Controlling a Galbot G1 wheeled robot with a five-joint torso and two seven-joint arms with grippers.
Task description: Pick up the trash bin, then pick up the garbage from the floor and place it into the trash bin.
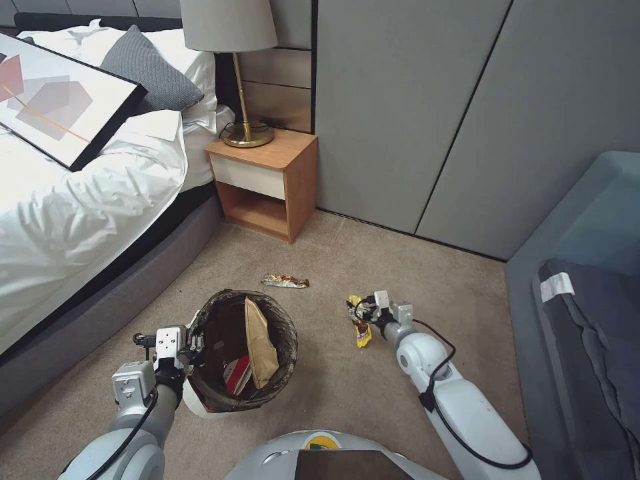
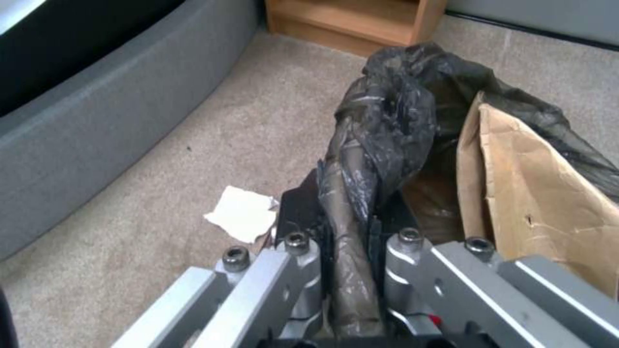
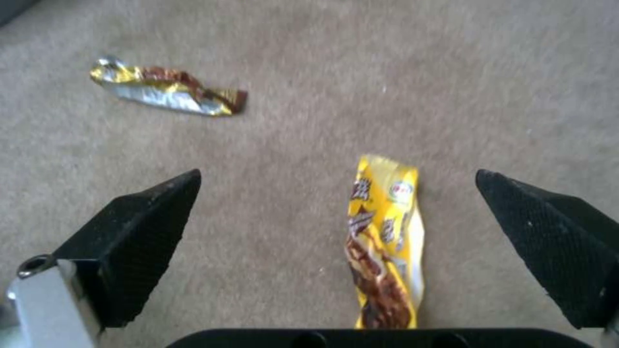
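From the head camera we see the bin [image 1: 243, 350] low in the centre of the frame: a small white tub with a dark liner bag folded over its rim, holding a brown paper bag [image 1: 260, 340] upright and something red and white beneath it. The left gripper [image 1: 193, 343] sits at the bin's left rim. Right of the bin, the right gripper [image 1: 357, 313] hangs over a yellow wrapper [image 1: 361, 329] on the carpet [image 1: 400, 267]. A second, gold and silver wrapper [image 1: 285, 281] lies above the bin, towards the nightstand [image 1: 263, 183].

In the left wrist view, our left gripper [image 2: 348, 251] is clenched on the bin's [image 2: 393, 121] lined rim, the liner bunched between its fingers. The paper bag [image 2: 548, 193] fills the right side. A white tissue [image 2: 242, 217] lies on the carpet at lower left, perhaps touching the gripper; we cannot be sure.

In the right wrist view, the right gripper [image 3: 335, 227] is spread wide, with the yellow wrapper [image 3: 384, 246] lying lengthwise between its fingers [image 3: 145, 237], nearer the right one, neither touching it. The gold wrapper [image 3: 168, 89] lies well apart at upper left.
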